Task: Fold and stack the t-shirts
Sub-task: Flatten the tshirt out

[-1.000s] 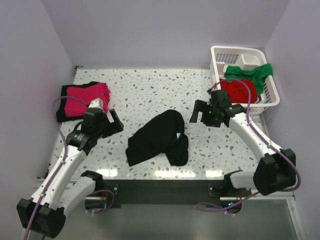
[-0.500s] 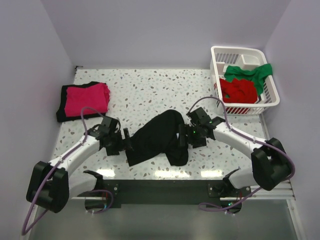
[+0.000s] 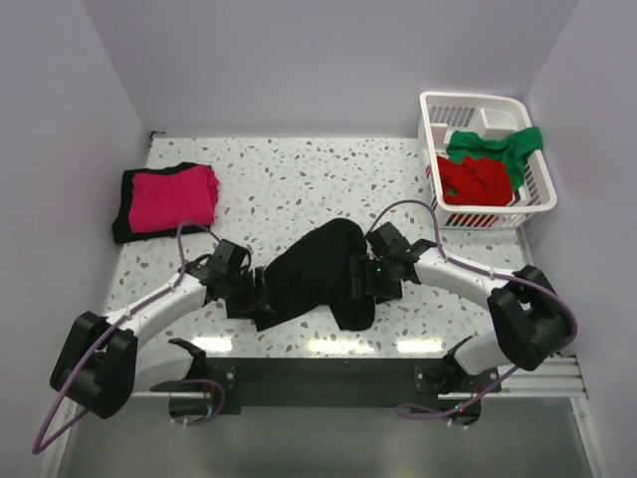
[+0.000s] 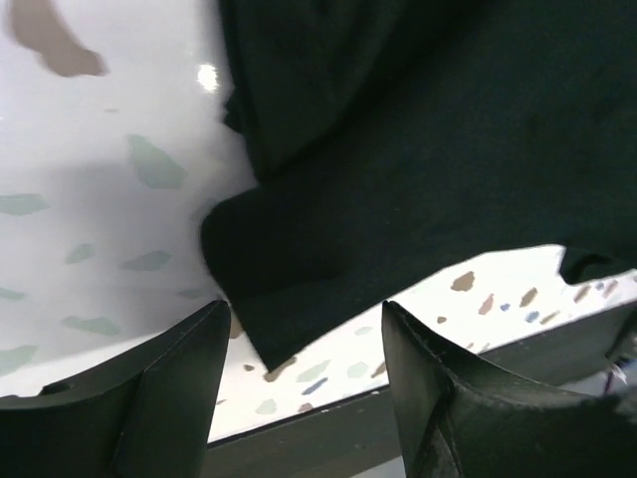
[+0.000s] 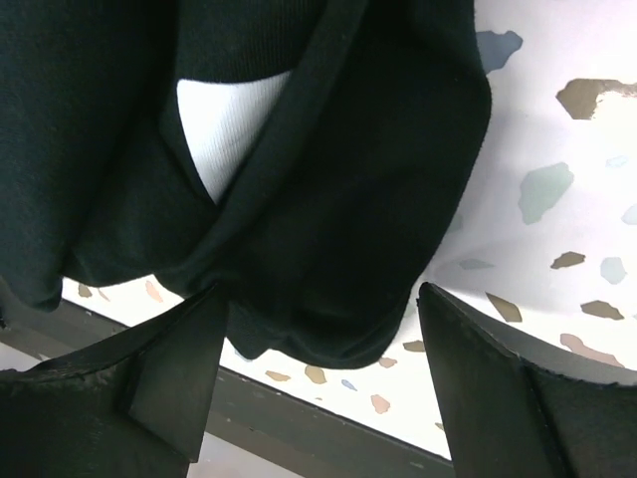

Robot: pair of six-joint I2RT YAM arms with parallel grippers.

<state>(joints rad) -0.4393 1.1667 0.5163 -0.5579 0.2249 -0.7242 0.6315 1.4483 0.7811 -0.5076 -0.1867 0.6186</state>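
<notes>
A crumpled black t-shirt (image 3: 314, 274) lies in the middle of the table near the front edge. My left gripper (image 3: 257, 292) is open, low at the shirt's left lower corner (image 4: 289, 319), which lies between its fingers. My right gripper (image 3: 356, 279) is open, low over the shirt's right fold (image 5: 328, 259), with a white label (image 5: 224, 124) showing. A folded magenta-pink t-shirt (image 3: 171, 194) lies on a folded black one (image 3: 124, 204) at the far left. A red t-shirt (image 3: 476, 179) and a green t-shirt (image 3: 498, 145) lie in the basket.
The white slatted basket (image 3: 533, 199) stands at the back right corner. Grey walls close in the left, back and right sides. The table's dark front edge (image 4: 328, 428) is just beyond my fingers; it also shows in the right wrist view (image 5: 299, 438).
Both arms have swung down and inward from the table's sides to the black t-shirt, the left gripper reaching its left corner and the right gripper its right fold.
</notes>
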